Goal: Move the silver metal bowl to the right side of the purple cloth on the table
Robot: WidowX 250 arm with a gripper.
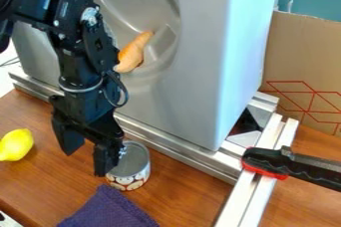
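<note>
Purple cloth (110, 210): crumpled flat on the wooden surface (193, 191), toward me, with the can a little farther in.
Can (130, 166): upright on the surface, plain metal top, patterned label round its side, close by the metal rail (176, 151) that runs along the surface's back.
Hand (85, 163): hangs from the black arm (73, 52), pointing down beside the can; its fingers stand wide apart, with bare wood showing between them and nothing clamped.
Contact: one finger overlaps the can's near side from where I stand; I can't tell whether it touches.
Lemon (16, 145): yellow, lying on its side on the surface, on the other side of the hand from the can.
Grey sink unit (200, 71): stands behind the rail, its hollow facing out, with an orange-brown toy food piece (135, 52) in it.
Clamp (265, 161): black and red, across the pale metal bars (253, 191), well apart from the hand.
Placement: for a sound hold on the can, I'd judge the fingers should straddle it, well centred; as they stand, it looks off to one side.
Approach: raising the fingertips above the rim before shifting sideways would avoid tipping it.
Grip: a rigid, round wall probably calls for level, even pressure at mid-height, with care for the rail close behind.
</note>
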